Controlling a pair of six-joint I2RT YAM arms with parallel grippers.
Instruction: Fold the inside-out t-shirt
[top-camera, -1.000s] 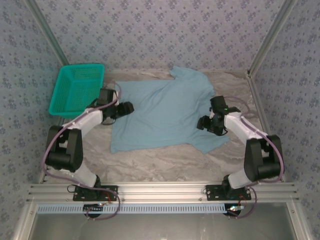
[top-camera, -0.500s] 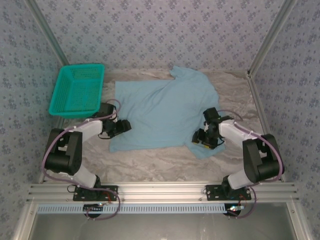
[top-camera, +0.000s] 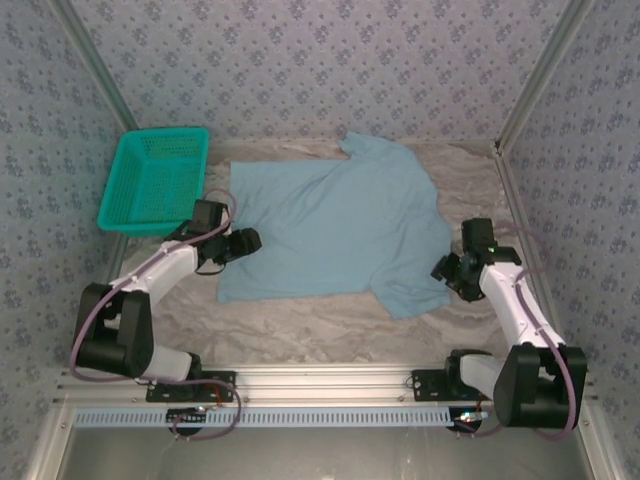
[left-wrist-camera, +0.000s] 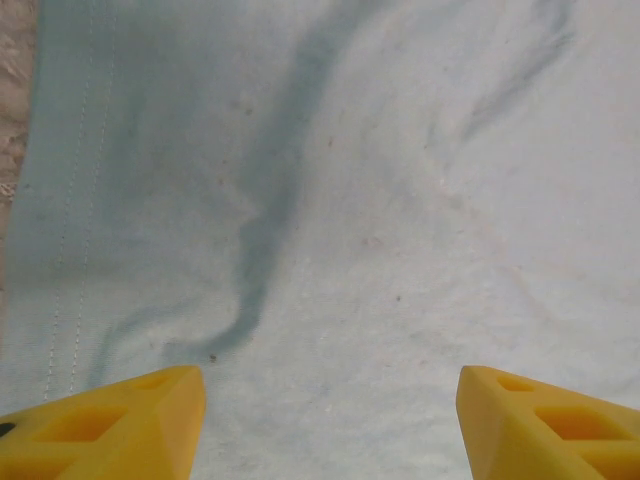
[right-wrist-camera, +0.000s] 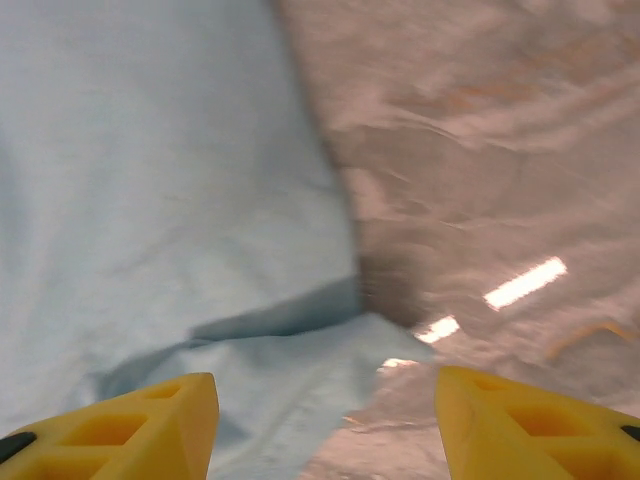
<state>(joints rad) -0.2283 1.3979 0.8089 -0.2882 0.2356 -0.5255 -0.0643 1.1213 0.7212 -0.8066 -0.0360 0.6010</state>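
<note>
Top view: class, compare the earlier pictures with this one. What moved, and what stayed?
The right end effector swung rightward off the t-shirt to its edge, open, holding nothing. The left end effector shifted slightly nearer the bases. The t-shirt's lower right part shifted nearer the bases; the basket stayed put.

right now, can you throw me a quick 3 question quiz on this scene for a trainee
1. True or false: the t-shirt lies inside the teal basket.
2. Where is the left pincer? A) over the t-shirt's left edge B) inside the teal basket C) up against the back wall
3. Fill in: the right pincer has its jaws ____, with nothing gripped between them.

Key: 1 false, it lies spread flat on the table beside the basket; 2 A; 3 open.
</note>
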